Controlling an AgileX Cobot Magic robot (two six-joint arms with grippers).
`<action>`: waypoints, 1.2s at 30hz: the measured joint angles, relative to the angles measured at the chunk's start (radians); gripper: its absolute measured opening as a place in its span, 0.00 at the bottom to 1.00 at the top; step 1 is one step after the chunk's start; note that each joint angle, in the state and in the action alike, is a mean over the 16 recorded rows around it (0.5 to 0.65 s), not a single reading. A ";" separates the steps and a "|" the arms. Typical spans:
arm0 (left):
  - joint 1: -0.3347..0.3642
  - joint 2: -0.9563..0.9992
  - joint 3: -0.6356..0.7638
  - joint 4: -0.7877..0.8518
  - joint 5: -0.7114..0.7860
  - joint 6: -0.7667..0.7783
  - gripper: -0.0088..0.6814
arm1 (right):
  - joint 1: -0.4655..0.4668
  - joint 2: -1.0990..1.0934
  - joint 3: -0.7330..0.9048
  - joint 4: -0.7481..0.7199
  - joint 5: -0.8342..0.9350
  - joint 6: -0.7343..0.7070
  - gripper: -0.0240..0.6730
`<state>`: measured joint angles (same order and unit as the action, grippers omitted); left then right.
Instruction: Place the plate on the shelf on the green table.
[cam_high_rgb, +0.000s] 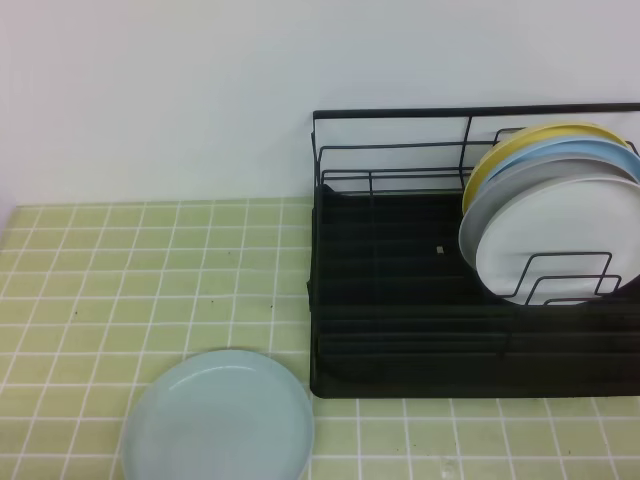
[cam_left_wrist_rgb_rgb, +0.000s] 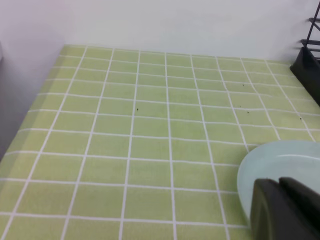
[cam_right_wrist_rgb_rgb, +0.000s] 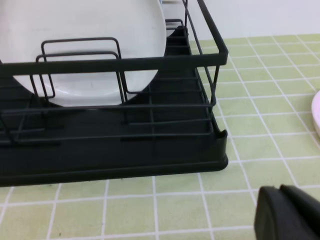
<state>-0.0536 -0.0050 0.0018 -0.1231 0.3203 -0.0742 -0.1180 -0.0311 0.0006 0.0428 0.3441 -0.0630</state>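
Observation:
The pale aqua plate (cam_high_rgb: 215, 418) lies flat on the green table (cam_high_rgb: 120, 270), in front of the shelf's left corner. It also shows in the left wrist view (cam_left_wrist_rgb_rgb: 287, 162), just past my left gripper (cam_left_wrist_rgb_rgb: 280, 185). That gripper's dark fingers look pressed together and hold nothing. The black wire shelf (cam_high_rgb: 400, 300) stands at the right. Its left half is bare. My right gripper (cam_right_wrist_rgb_rgb: 280, 191) looks shut and empty, low on the tiles in front of the shelf's end (cam_right_wrist_rgb_rgb: 150, 150). Neither gripper shows in the exterior view.
A yellow plate (cam_high_rgb: 520, 145), a sky-blue plate, a grey plate and a white plate (cam_high_rgb: 550, 235) stand in the dividers at the shelf's right end. A pale pink rim (cam_right_wrist_rgb_rgb: 316, 107) shows at the right edge. A white wall runs behind the table.

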 joint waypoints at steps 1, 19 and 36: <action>0.000 0.000 0.000 0.000 0.000 0.000 0.01 | 0.000 0.000 0.000 -0.005 0.000 -0.002 0.03; 0.000 0.000 0.000 -0.015 -0.023 0.000 0.01 | 0.000 0.000 0.003 -0.045 -0.022 -0.021 0.03; 0.000 0.000 0.000 -0.533 -0.141 -0.007 0.01 | 0.000 0.000 0.002 0.469 -0.348 -0.006 0.03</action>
<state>-0.0536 -0.0050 0.0018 -0.6557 0.1796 -0.0809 -0.1180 -0.0311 0.0022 0.5122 -0.0043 -0.0691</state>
